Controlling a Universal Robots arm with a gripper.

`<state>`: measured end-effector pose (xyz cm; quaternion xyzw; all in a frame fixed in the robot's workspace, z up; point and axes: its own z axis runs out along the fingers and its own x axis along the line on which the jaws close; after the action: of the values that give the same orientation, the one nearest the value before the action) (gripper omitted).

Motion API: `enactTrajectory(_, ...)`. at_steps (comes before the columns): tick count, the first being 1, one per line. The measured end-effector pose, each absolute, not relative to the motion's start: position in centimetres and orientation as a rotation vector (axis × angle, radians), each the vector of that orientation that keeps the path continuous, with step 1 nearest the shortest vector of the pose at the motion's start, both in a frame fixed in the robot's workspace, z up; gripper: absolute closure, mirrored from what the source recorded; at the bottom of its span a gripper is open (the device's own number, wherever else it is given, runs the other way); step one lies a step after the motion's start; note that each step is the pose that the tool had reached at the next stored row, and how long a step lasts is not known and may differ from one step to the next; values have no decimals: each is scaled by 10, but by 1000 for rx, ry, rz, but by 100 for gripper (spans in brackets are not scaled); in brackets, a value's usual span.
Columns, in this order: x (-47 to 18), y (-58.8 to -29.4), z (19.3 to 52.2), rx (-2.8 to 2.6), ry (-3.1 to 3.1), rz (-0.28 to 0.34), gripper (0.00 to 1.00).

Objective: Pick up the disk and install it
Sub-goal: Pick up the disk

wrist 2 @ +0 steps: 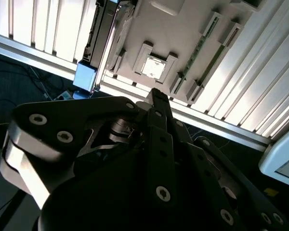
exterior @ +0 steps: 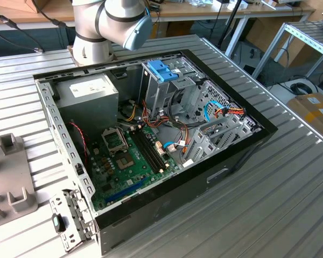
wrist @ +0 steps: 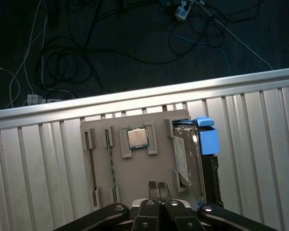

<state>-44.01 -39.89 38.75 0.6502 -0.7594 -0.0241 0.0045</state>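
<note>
The disk (wrist: 187,159) is found seated in the grey holder (wrist: 135,168) on the slatted tabletop (wrist: 38,163) — untouched. The gripper (wrist: 157,185) is positioned nearby, fingers (wrist: 153,188) pressed together — nothing clamped.

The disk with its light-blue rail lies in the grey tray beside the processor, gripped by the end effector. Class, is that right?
Not gripped. In the first wrist view the disk lies in the grey tray beside the processor, but the end effector hangs clear of it, holding nothing.
</note>
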Motion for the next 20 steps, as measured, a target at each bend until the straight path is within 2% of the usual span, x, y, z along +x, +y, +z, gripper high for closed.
enactTrajectory(5,-440,-399,387,2035,-2380,-76,58)
enactTrajectory(9,-440,-399,387,2034,-2381,-76,57)
enactTrajectory(11,-440,-399,387,2034,-2382,-76,44)
enactTrajectory(20,-440,-397,386,2033,-2382,-76,44)
